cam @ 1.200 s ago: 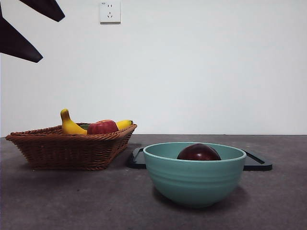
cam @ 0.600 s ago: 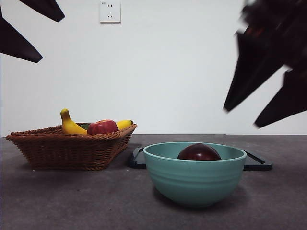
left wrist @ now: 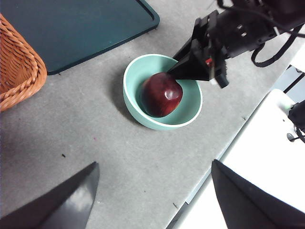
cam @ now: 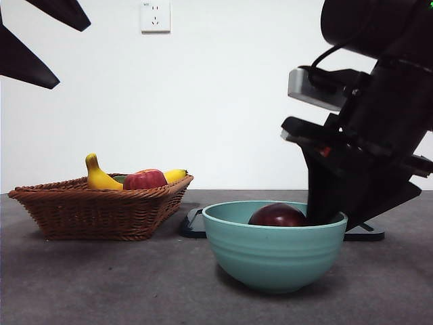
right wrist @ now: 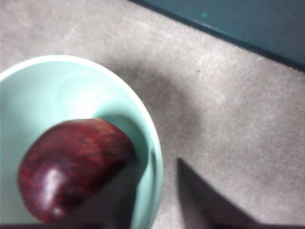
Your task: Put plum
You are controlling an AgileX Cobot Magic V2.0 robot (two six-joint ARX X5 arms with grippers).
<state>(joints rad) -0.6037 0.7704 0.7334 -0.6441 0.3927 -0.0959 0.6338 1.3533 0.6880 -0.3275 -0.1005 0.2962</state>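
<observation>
Right gripper (cam: 331, 213): its tips are down at the rim of the bowl, on the side away from the basket. The jaws stand a little apart and straddle the bowl's wall: one jaw is inside, just beside the plum, and the other is outside, over the table. They hold nothing.
Right arm pose: it comes down steeply from high at the side in the front view, big and dark, with a grey block on its upper part.
Plum (right wrist: 76, 167): dark maroon and glossy, lying in the bowl, right next to the inner jaw. If the jaw touches it, I cannot tell.
Bowl (cam: 274, 254): light green, standing on the grey table (cam: 101, 284), under the right gripper's tips.
Tray (left wrist: 71, 28): dark and flat, lying on the table behind the bowl, beyond the right gripper.
Basket (cam: 98, 210): brown wicker, well apart from the right gripper, on the other side of the bowl. A yellow banana (cam: 98, 177) and a red apple (cam: 144, 180) lie in it.
Left gripper (left wrist: 152, 198): high above the table and well apart from the bowl, jaws wide apart, holding nothing.
Wall socket (cam: 155, 16): white, on the wall, far behind.
</observation>
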